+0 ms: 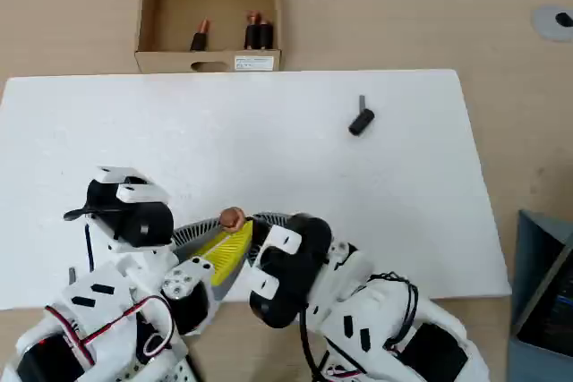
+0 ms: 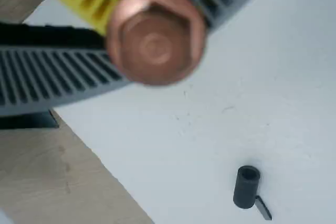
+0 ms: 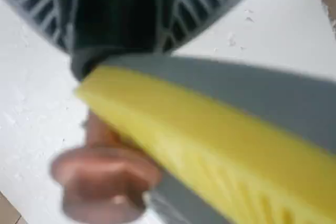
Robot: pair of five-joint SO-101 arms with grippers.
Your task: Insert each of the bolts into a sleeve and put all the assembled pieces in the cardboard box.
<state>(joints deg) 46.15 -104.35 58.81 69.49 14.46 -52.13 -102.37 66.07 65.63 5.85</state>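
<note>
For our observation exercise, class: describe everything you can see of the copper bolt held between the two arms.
The copper bolt looks metallic, with a hexagonal head on a round flange. It is held over the white sheet near its front edge, between the left gripper's yellow and grey jaws. Its shank points toward the black sleeve in the right gripper.

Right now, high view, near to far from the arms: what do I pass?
Bolt → loose sleeve on the white sheet → box with three assembled pieces inside.
</note>
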